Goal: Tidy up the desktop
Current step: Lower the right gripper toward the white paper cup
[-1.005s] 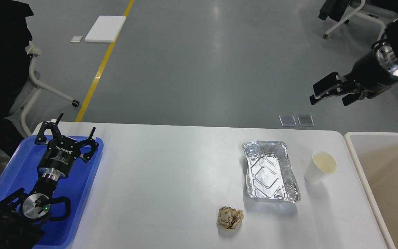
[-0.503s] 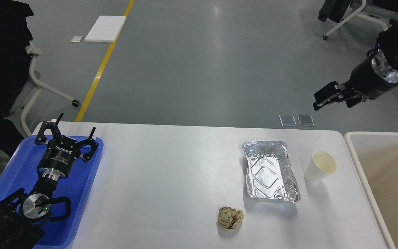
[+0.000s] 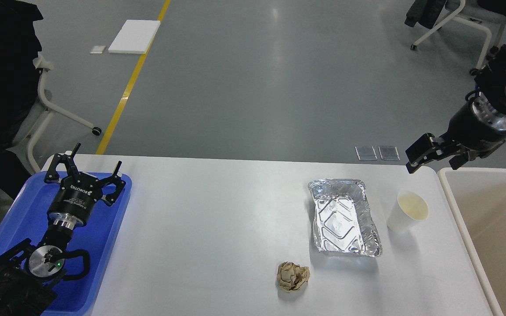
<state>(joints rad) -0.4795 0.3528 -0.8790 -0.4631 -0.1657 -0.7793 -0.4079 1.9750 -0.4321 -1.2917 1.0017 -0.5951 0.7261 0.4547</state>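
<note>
Grey floor fills the upper frame; below it the desktop [image 3: 218, 219] spans the lower half. At right sits the beige bin [image 3: 450, 193], at left the blue tray [image 3: 103, 245] under my left gripper [image 3: 87, 173], fingers spread, idle. My right gripper [image 3: 435, 156], fingers apart and empty, hangs above the paper cup [image 3: 406, 213], likely its target. Foil tray [image 3: 345, 217] and crumpled paper [image 3: 292, 276] lie clear of that path.

Smooth white desktop [image 3: 218, 228], shiny crinkled foil pan [image 3: 344, 217], crumpled brown paper ball [image 3: 293, 276].
</note>
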